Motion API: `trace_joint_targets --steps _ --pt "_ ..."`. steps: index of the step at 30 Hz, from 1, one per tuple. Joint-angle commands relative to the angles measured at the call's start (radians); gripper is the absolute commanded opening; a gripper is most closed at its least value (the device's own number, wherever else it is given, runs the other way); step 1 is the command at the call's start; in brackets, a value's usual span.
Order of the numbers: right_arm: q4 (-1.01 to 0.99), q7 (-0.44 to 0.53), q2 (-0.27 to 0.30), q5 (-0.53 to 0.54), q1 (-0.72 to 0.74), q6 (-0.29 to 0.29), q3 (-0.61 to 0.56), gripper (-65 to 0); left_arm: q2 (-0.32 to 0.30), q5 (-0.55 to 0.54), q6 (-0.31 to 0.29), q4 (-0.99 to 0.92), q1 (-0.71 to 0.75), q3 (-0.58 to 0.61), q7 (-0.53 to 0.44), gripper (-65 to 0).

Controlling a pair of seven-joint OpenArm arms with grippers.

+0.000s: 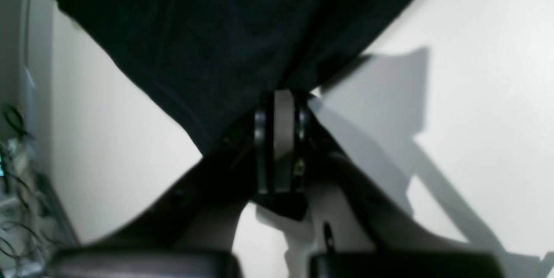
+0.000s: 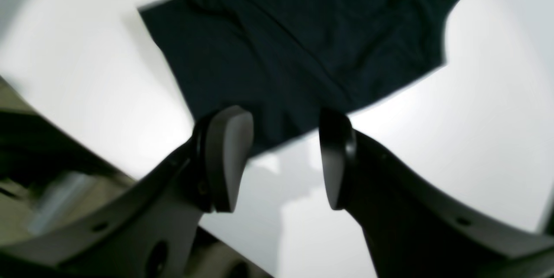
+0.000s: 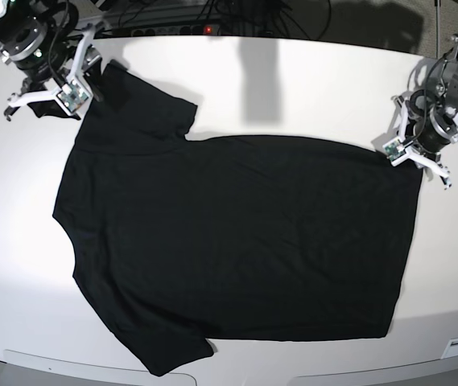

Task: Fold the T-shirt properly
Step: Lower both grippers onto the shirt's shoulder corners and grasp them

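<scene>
The black T-shirt (image 3: 237,241) lies spread flat on the white table (image 3: 309,88), collar end to the left and hem to the right. My left gripper (image 3: 399,149) sits at the shirt's far right hem corner. In the left wrist view its fingers (image 1: 283,96) are pressed together with the black cloth (image 1: 194,31) pinched at their tips. My right gripper (image 3: 77,87) hovers at the far left sleeve. It stands open in the right wrist view, the sleeve's edge (image 2: 303,31) showing behind the gap (image 2: 283,148), nothing held.
Cables and a power strip (image 3: 204,20) run along the table's back edge. More wires (image 1: 13,174) hang beside the table in the left wrist view. The table's front edge (image 3: 237,374) runs just below the near sleeve.
</scene>
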Motion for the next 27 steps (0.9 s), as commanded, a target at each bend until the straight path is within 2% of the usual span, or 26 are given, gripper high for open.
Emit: trace_joint_targets --steps 1,5,10,12,16,22,24,27 --pt "0.001 0.031 0.031 -0.003 -0.003 -0.003 0.006 -35.9 -0.004 0.002 -0.087 -0.021 0.025 0.014 0.109 -65.0" --pt "-0.098 0.114 0.122 -0.075 -0.005 -0.003 -0.021 -35.9 -0.004 -0.063 -0.087 -0.021 0.025 0.014 0.114 -65.0" --pt "-0.218 0.264 0.236 -0.348 0.011 -0.005 -0.129 -35.9 0.007 -0.086 -0.084 -0.018 0.025 0.014 0.124 -65.0" --pt "-0.247 0.282 0.270 -0.416 0.040 -0.011 -0.183 -35.9 0.013 -0.086 -0.074 -0.018 0.025 0.014 0.143 -65.0" --pt "-0.322 0.280 0.322 -0.472 0.143 -0.047 -0.314 -35.9 0.022 -0.086 -0.031 -0.015 0.025 0.014 0.179 -65.0" --pt "-0.465 0.274 0.380 -0.527 0.288 -0.050 -0.496 -35.9 0.021 -0.086 -0.031 -0.015 0.025 0.014 0.186 -65.0" --pt "-0.497 0.274 0.393 -0.527 0.333 -0.050 -0.545 -35.9 0.021 -0.086 -0.025 -0.015 0.024 0.014 0.186 -65.0" --pt "-0.534 0.272 0.395 -0.527 0.395 -0.050 -0.610 -35.9 0.021 -0.086 0.015 -0.015 0.022 0.014 0.186 -65.0"
